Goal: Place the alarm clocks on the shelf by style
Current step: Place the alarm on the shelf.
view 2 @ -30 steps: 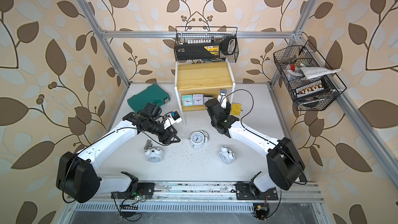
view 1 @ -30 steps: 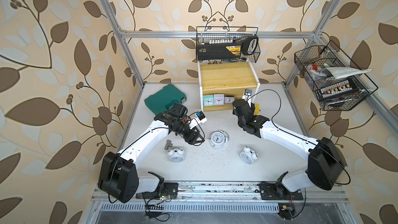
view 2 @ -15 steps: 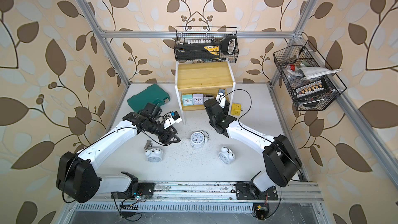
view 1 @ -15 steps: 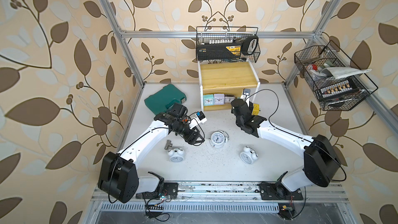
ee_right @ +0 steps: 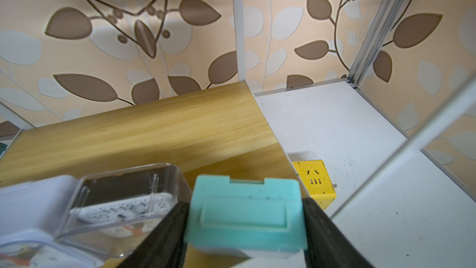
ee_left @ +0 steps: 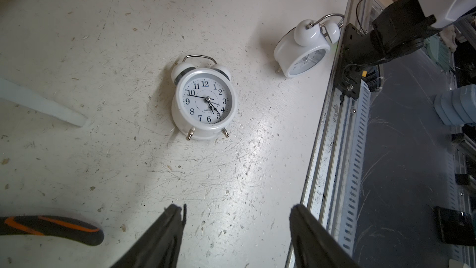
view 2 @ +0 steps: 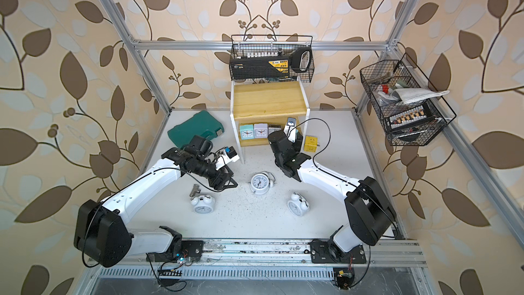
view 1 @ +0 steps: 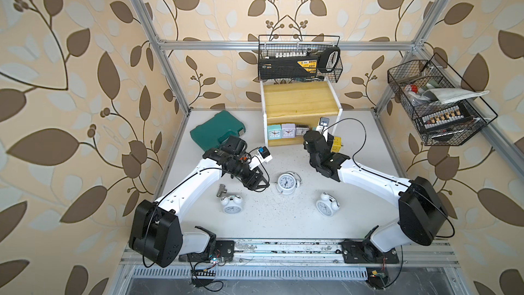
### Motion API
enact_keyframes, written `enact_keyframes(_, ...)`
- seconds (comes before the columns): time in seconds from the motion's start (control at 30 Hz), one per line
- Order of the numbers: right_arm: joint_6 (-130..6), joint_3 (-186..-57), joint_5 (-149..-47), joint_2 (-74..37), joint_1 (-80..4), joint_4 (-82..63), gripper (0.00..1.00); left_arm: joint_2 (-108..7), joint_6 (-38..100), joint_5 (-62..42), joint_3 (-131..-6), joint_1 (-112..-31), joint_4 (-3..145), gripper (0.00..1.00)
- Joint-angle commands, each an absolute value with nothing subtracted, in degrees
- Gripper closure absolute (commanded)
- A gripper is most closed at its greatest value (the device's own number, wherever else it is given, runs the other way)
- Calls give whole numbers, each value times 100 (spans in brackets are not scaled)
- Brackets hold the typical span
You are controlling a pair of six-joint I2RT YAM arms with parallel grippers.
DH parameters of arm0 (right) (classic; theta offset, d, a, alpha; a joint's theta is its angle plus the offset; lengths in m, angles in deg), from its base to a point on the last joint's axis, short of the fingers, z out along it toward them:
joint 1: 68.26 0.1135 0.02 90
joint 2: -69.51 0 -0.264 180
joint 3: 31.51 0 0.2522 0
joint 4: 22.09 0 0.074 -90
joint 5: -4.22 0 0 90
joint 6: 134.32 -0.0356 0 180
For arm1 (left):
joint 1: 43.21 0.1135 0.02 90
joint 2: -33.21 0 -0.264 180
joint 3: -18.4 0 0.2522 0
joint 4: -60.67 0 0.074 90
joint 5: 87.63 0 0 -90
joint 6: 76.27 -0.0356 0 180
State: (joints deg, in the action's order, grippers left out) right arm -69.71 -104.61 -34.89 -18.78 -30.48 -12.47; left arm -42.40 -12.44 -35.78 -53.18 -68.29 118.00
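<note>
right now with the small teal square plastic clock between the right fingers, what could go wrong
1. The teal square plastic clock sits between the jaws of the right gripper, close beside the clear plastic square clock on the yellow wooden shelf; backing out could nudge that neighbour.
2. Whether it rests fully on the shelf is hidden; it may tip.

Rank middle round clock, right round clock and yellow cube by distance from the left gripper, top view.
1. Middle clock, just beside the left gripper.
2. Right clock, front right.
3. Yellow cube, right of the shelf.
</note>
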Motion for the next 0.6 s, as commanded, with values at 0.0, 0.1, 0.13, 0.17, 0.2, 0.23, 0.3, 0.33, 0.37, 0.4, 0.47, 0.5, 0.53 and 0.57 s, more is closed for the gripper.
enact_keyframes(0.0, -6897, -10374, -3325, -1803, -2995, -1323, 29, -4123, -1308, -3823, -5366, -6781, 11889, 31)
enact_keyframes(0.1, -6916, -10364, -3330, -1770, -2985, -1286, 26, -4118, -1307, -3823, -5363, -6781, 11890, 31)
enact_keyframes(0.13, -6922, -10361, -3344, -1751, -2985, -1274, 26, -4114, -1312, -3832, -5363, -6777, 11890, 31)
enact_keyframes(0.17, -6935, -10342, -3348, -1727, -2976, -1250, 24, -4122, -1307, -3827, -5354, -6779, 11889, 31)
enact_keyframes(0.2, -6944, -10337, -3365, -1701, -2976, -1232, 24, -4123, -1309, -3831, -5354, -6781, 11890, 31)
enact_keyframes(0.23, -6966, -10325, -3375, -1670, -2976, -1192, 23, -4123, -1307, -3840, -5359, -6775, 11888, 31)
enact_keyframes(0.3, -6998, -10292, -3417, -1591, -2971, -1155, 22, -4123, -1307, -3841, -5352, -6779, 11883, 31)
enact_keyframes(0.33, -7018, -10271, -3419, -1554, -2967, -1120, 22, -4123, -1307, -3841, -5354, -6786, 11883, 31)
enact_keyframes(0.37, -7045, -10259, -3417, -1509, -2968, -1062, 22, -4123, -1312, -3845, -5349, -6785, 11881, 31)
enact_keyframes(0.4, -7073, -10250, -3424, -1468, -2967, -1024, 22, -4123, -1307, -3849, -5352, -6782, 11881, 31)
enact_keyframes(0.47, -7117, -10208, -3460, -1363, -2959, -941, 22, -4131, -1307, -3858, -5355, -6775, 11880, 31)
enact_keyframes(0.5, -7136, -10189, -3491, -1326, -2959, -909, 22, -4136, -1303, -3858, -5354, -6781, 11878, 31)
enact_keyframes(0.53, -7178, -10171, -3531, -1271, -2959, -842, 22, -4141, -1310, -3863, -5352, -6781, 11881, 31)
enact_keyframes(0.57, -7210, -10149, -3578, -1215, -2948, -785, 22, -4141, -1307, -3867, -5351, -6782, 11881, 31)
